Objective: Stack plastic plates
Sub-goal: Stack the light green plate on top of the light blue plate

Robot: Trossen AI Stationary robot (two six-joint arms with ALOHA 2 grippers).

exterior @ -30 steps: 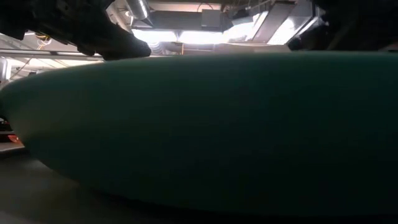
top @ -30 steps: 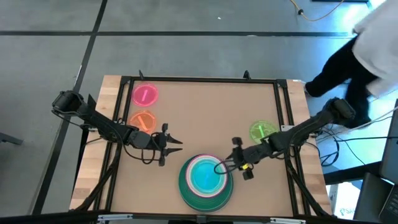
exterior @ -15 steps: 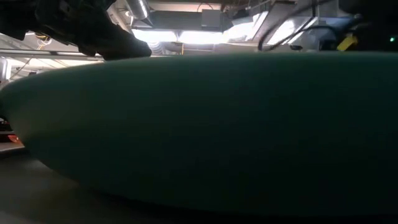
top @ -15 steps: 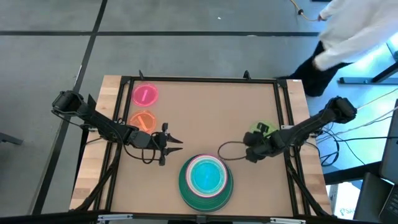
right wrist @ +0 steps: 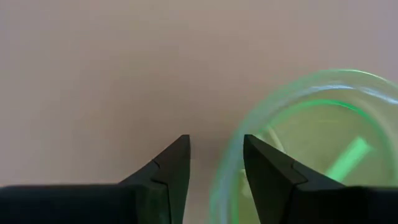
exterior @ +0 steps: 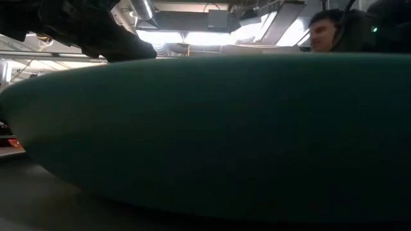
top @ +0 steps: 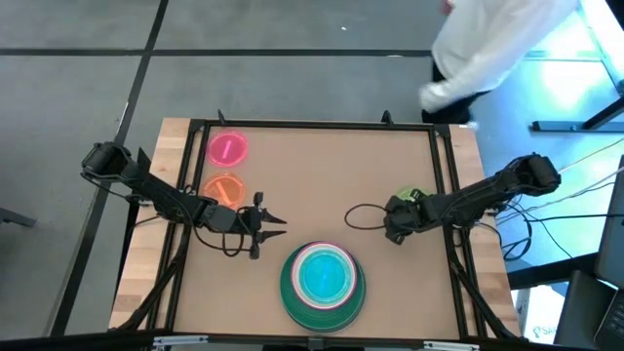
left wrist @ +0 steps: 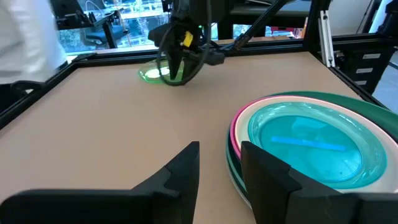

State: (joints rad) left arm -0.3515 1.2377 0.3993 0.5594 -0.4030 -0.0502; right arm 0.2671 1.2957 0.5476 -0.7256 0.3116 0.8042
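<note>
A stack of plates stands near the table's near edge: large teal at the bottom, then pink and cream, with a translucent blue one on top. Its teal wall fills the low view. My right gripper is open, low at the near-left rim of the small green plate, which lies flat on the table. That rim shows between the fingers; I cannot tell if it is touched. My left gripper waits open, left of the stack. The small pink and orange plates lie at the far left.
A black frame rail rings the table. A loop of the right arm's cable hangs over the table's middle. A person in white stands beyond the far right corner. Bare brown tabletop lies between the plates.
My right gripper has moved from over the stack's right rim toward the table's right and slightly far, to the green plate. The stack has stayed put. The person beyond the far right corner has walked left.
</note>
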